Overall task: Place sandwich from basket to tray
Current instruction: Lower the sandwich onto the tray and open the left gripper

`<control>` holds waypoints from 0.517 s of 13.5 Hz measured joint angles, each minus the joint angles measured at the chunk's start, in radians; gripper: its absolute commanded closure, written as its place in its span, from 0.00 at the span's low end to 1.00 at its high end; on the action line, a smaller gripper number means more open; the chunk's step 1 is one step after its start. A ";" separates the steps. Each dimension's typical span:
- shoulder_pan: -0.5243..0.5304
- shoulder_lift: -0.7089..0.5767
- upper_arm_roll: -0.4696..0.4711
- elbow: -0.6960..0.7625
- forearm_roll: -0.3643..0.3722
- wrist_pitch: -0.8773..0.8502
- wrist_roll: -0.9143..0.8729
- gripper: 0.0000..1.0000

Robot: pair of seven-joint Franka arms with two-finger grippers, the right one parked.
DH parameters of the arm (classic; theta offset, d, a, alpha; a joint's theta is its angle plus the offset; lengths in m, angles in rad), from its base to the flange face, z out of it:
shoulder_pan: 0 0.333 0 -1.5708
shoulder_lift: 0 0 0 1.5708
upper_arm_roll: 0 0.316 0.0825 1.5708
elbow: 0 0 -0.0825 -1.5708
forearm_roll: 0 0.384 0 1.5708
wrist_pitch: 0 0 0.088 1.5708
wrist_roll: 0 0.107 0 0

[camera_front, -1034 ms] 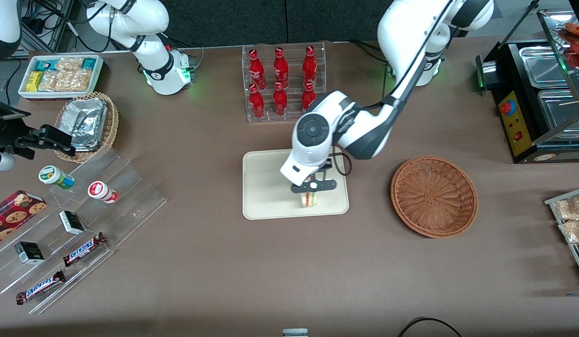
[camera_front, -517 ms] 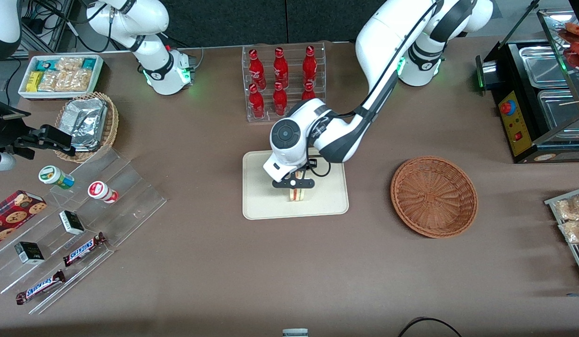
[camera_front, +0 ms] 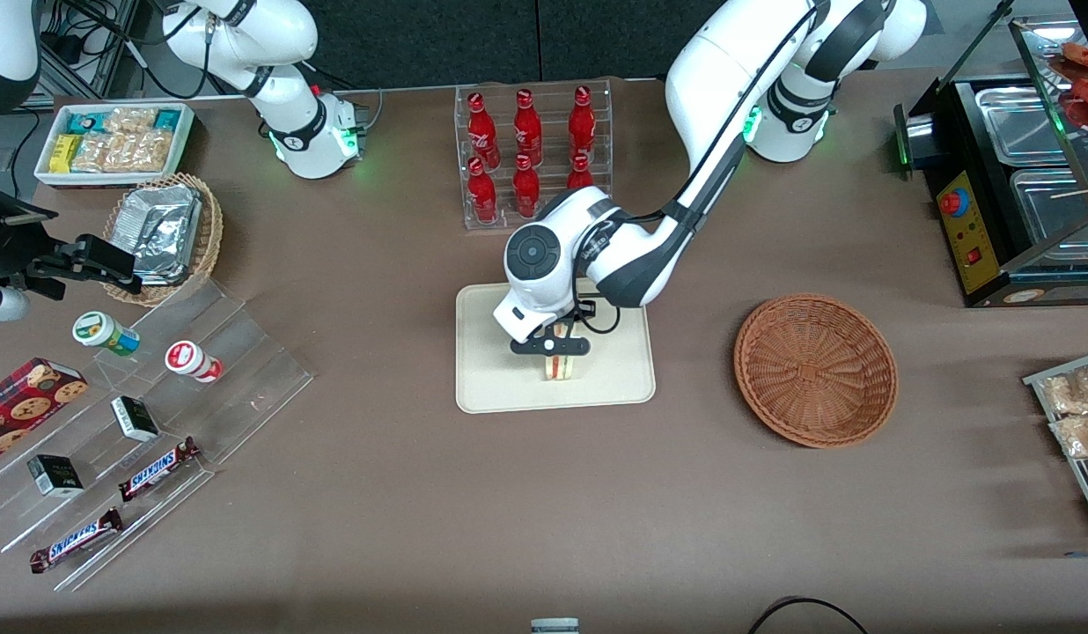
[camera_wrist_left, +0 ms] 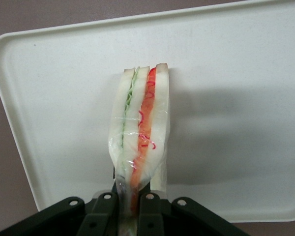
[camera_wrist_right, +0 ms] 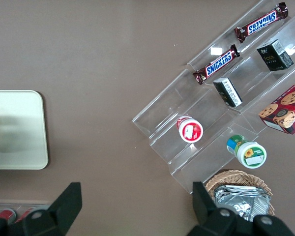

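Sandwich (camera_wrist_left: 140,132) (upright) — hand (camera_wrist_left: 129,199) clamping, tray (camera_front: 491,387) mid-area

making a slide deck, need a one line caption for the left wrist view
Gripper shut on the sandwich, holding it on edge over the cream tray.

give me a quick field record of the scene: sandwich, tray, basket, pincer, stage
sandwich: wrapped wedge, upright over the tray, gripped at one end
tray: cream rectangle, nothing else on it
basket: reddish-brown wicker bowl, nothing in it, toward the working arm's end of the table
pincer: left arm's, over the tray, shut on the sandwich
stage: sandwich at the tray, not yet released
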 measured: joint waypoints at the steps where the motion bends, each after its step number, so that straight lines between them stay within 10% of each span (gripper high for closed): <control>1: 0.000 0.000 0.001 0.000 0.000 -0.002 -0.010 1.00; 7: 0.000 0.002 0.003 0.000 0.000 -0.013 -0.057 1.00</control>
